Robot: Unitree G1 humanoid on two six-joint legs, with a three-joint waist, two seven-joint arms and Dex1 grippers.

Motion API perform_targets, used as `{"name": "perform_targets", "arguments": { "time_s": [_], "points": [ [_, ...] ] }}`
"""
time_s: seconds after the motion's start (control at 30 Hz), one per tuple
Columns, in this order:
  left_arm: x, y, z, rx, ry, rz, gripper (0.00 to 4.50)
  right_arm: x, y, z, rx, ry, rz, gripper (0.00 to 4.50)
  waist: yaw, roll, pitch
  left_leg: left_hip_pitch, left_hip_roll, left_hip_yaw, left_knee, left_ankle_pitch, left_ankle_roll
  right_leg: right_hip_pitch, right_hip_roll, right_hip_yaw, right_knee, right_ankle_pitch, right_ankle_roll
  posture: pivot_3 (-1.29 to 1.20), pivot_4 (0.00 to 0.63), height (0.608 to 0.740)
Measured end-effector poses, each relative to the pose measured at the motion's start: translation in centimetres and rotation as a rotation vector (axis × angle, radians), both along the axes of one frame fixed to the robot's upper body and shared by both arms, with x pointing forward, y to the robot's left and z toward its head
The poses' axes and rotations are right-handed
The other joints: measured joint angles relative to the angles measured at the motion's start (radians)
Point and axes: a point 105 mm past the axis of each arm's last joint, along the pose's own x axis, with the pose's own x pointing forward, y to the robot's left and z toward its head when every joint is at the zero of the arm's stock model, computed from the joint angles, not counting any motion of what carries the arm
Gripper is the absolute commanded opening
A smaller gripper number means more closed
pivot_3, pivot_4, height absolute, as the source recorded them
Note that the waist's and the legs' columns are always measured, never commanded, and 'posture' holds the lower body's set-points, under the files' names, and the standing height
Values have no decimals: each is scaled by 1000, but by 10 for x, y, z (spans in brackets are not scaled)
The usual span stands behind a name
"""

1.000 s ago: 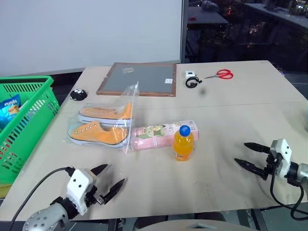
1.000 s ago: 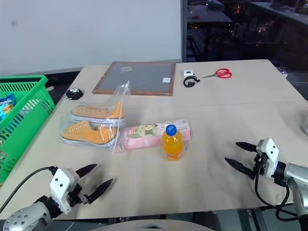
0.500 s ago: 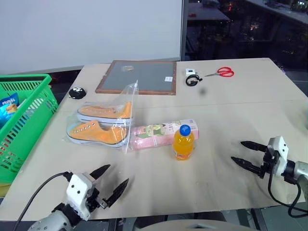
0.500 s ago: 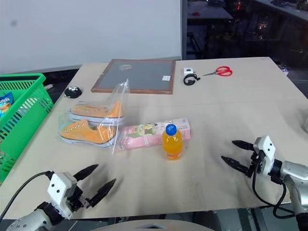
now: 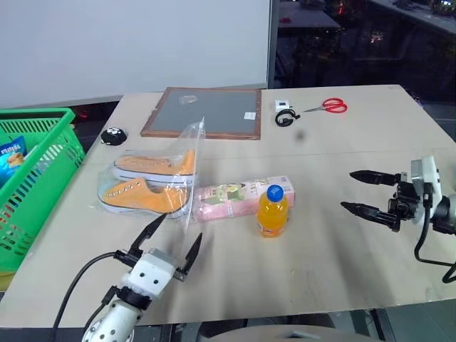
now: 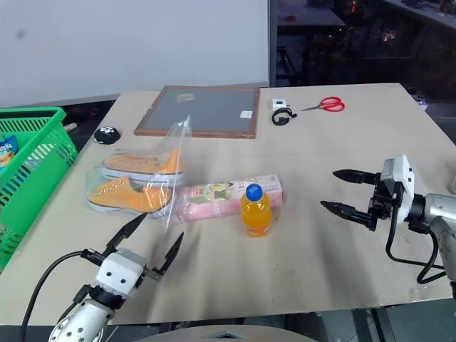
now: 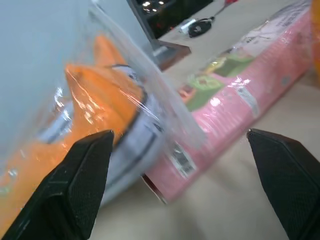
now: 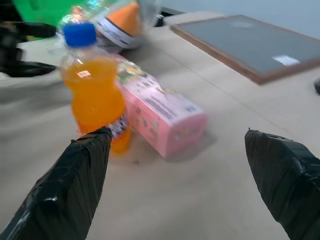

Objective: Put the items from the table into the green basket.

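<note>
Handling is judged as follows: the orange drink bottle [image 5: 271, 211], upright mid-table and touching the pink packet [image 5: 239, 200], is rigid, smooth and round; a mid-body grasp is advised. Left gripper [image 5: 173, 235] and right gripper [image 5: 362, 192] are spread, empty.

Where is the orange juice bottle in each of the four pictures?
Left eye view: the bottle stands mid-table, just in front of the pink packet.
Right eye view: mid-table again, same spot by the packet.
Left wrist view: cannot tell; just an orange sliver at the edge.
Right wrist view: upright, blue cap up, against the packet.
Shared landmark: the pink packet.
</note>
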Motion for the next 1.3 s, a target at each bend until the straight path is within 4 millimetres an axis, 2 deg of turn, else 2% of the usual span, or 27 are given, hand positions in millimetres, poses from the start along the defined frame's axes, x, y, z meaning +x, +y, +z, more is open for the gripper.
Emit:
{"name": "perform_targets", "arguments": {
  "time_s": [0.17, 0.47, 0.73, 0.83, 0.97, 1.0, 1.07, 1.17, 1.2, 1.23, 1.3],
  "points": [
    [17, 0, -3, 41, -42, 19, 4445, -5, 10, 14, 7, 7, 79, 4500, 1, 0, 0, 0, 0, 0, 1, 0, 0, 0, 0, 0, -1, 2, 4, 71, 42, 740],
    [22, 1, -3, 28, -49, 38, 4445, -18, 27, 27, 33, 27, 164, 4500, -2, 2, 1, 0, 0, 0, 1, 0, 1, 0, 0, 0, -2, 3, 4, 48, 54, 740],
    [29, -3, 2, 43, -101, 65, 4445, -18, 27, 28, 40, 37, 151, 4500, -10, 1, 2, 0, 0, 1, 2, -1, 1, 0, -1, 0, -3, 3, 5, 42, 50, 740],
    [34, -2, 8, 54, -143, 79, 3711, -17, 26, 27, 37, 37, 145, 4500, -19, 1, 2, 0, 0, 1, 2, -1, 2, 0, -1, 0, -5, 4, 6, 39, 47, 740],
    [37, -3, 17, 96, -194, 70, 1815, -17, 23, 21, 16, 34, 125, 4500, -22, 1, 2, 0, 0, 1, 2, -1, 2, 0, -1, 0, -7, 5, 7, 37, 40, 740],
    [38, -4, 18, 118, -204, 62, 1473, -17, 22, 20, 9, 32, 119, 4500, -22, 2, 1, 0, 0, 1, 2, -1, 3, 0, -1, 0, -8, 5, 8, 37, 40, 740],
    [39, -5, 21, 151, -229, 54, 1473, -17, 22, 18, 4, 28, 115, 4500, -22, 2, 1, -1, 0, 2, 2, -2, 3, 0, -1, 0, -11, 7, 8, 34, 37, 740],
    [41, -6, 20, 188, -251, 53, 686, -17, 22, 17, 2, 29, 114, 4500, -22, 2, 1, -1, 0, 3, 3, -3, 5, 0, -1, 1, -12, 8, 9, 33, 36, 740],
    [41, -6, 21, 204, -266, 60, 234, -17, 22, 16, 2, 30, 113, 4500, -22, 2, 1, -1, 0, 3, 3, -3, 5, 0, -1, 1, -12, 8, 9, 33, 34, 740],
    [42, -5, 22, 212, -276, 65, 59, -17, 22, 16, 2, 29, 113, 4500, -22, 2, 0, -1, 0, 3, 3, -3, 5, 0, -1, 1, -12, 8, 9, 33, 33, 740],
    [42, -5, 21, 221, -283, 73, 59, -17, 22, 16, 6, 27, 113, 4500, -22, 3, 0, -1, 0, 3, 3, -3, 5, 0, -1, 1, -12, 8, 9, 35, 31, 740]
  ]
}}
